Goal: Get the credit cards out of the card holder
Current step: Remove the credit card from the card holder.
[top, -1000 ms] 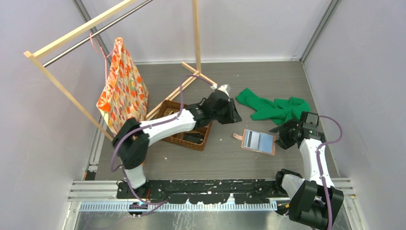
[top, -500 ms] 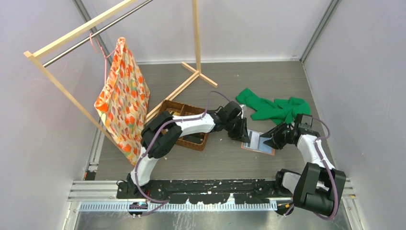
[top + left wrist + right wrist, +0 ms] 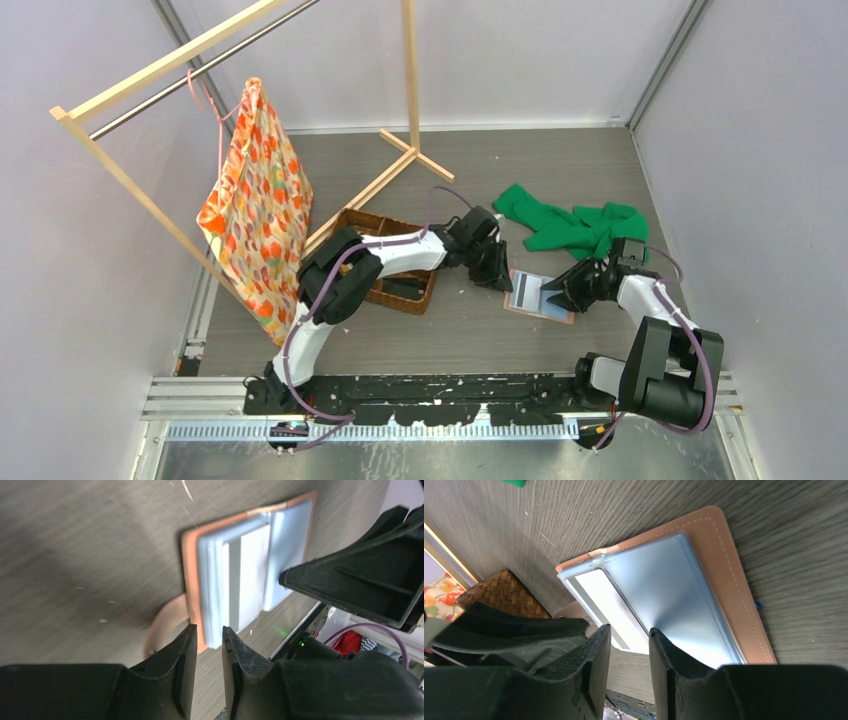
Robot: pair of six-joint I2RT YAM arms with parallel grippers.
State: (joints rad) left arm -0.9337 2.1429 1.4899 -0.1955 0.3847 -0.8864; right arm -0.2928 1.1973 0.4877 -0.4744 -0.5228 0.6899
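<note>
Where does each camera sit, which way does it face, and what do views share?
Top external: above and behind, looking down on the table; both arms show.
Left wrist: on the left arm, looking past the left end effector at the card holder.
Right wrist: on the right arm, facing the card holder past the right end effector; basket beyond.
Shared: the card holder; each wrist view catches the other end effector.

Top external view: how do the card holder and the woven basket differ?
The card holder is salmon-pink with grey panels; the basket is brown and woven. The card holder lies open and flat, while the basket has raised walls. The card holder looks smaller than the basket. Both are roughly rectangular and rest on the table.
</note>
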